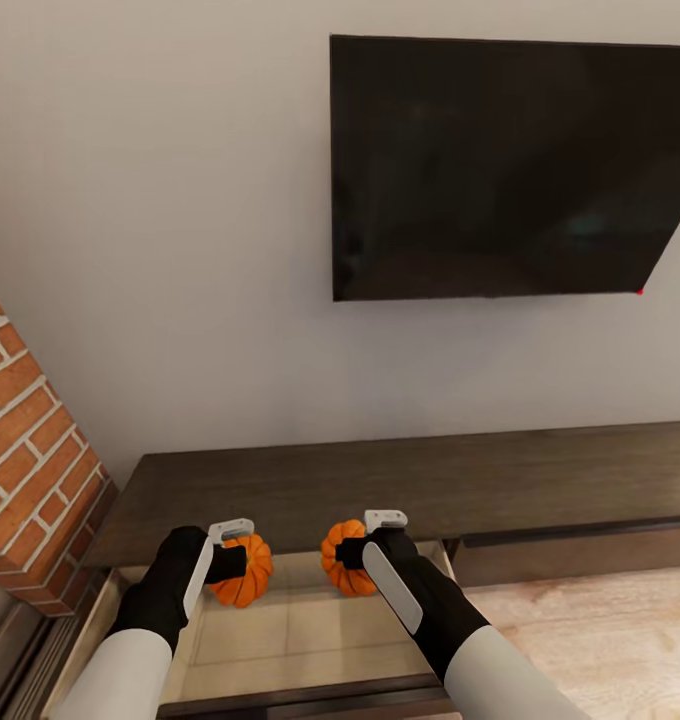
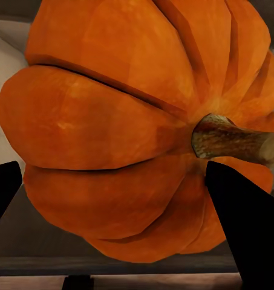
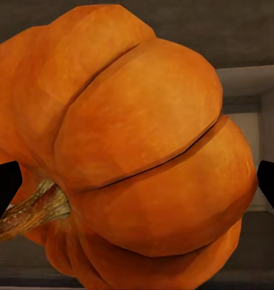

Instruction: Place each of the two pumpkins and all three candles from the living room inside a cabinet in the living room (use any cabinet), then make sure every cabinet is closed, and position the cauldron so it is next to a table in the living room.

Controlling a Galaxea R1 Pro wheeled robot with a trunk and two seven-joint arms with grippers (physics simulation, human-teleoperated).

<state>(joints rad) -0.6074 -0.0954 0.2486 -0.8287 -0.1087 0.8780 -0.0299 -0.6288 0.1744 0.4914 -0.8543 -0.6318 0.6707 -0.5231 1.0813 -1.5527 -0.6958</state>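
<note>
left gripper [image 1: 235, 560] clamped, right gripper [image 1: 352, 552] clamped

Your cabinet [image 1: 400, 485] runs along the wall under the TV, its dark top bare; its left drawer [image 1: 310, 630] stands open, showing the pale lining.

An orange ribbed pumpkin [image 2: 130, 121] sits between the two black fingers [image 2: 245, 223] of the left gripper [image 2: 109, 193], bulging well past the fingertips. One finger lies against its skin just beside the brown woody stem [image 2: 233, 138], which juts out sideways over that finger; the other finger shows at the pumpkin's opposite flank. Behind the pumpkin is a pale beige surface [image 2: 6, 109] with a dark brown wooden edge [image 2: 112, 264] beyond the fingertips
</note>
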